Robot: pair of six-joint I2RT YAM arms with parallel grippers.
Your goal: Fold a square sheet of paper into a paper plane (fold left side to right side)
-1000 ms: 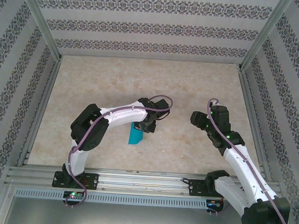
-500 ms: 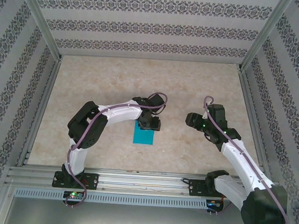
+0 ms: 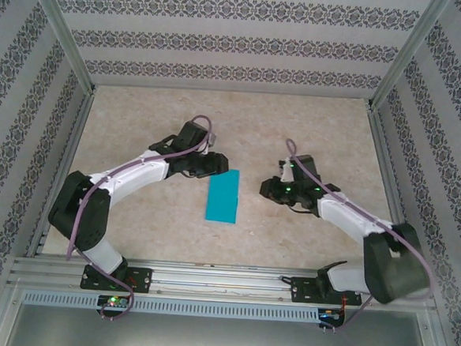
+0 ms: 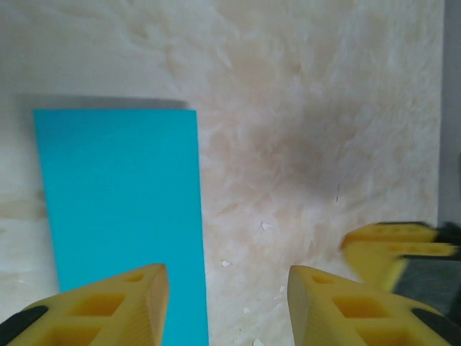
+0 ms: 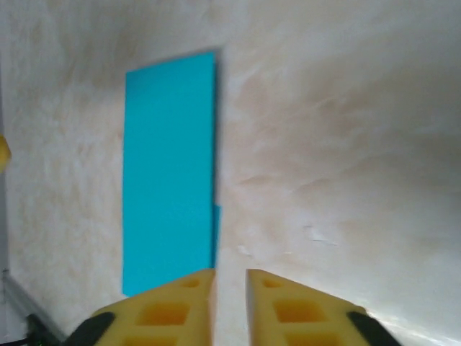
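The square sheet of paper [image 3: 222,196] lies flat mid-table as a tall turquoise rectangle, folded in half. A sliver of its lower layer peeks out along one long edge in the right wrist view. My left gripper [image 3: 217,167] hovers by the sheet's far left corner, open and empty. In its wrist view the paper [image 4: 119,209] runs under one finger, with bare table between the left gripper [image 4: 227,306] jaws. My right gripper [image 3: 267,188] is just right of the sheet. In its wrist view the right gripper [image 5: 230,303] is shut to a narrow slit with nothing in it, beside the paper [image 5: 169,173].
The beige marbled table [image 3: 313,123] is ringed by an aluminium frame [image 3: 207,276] and patterned walls. The two grippers stand close together across the sheet. The right gripper's yellow fingers [image 4: 389,241] show at the edge of the left wrist view.
The left gripper opened, left the paper and swung back to its far left corner. The sheet now lies flat and uncovered. The right arm reached left toward it and its jaws closed.
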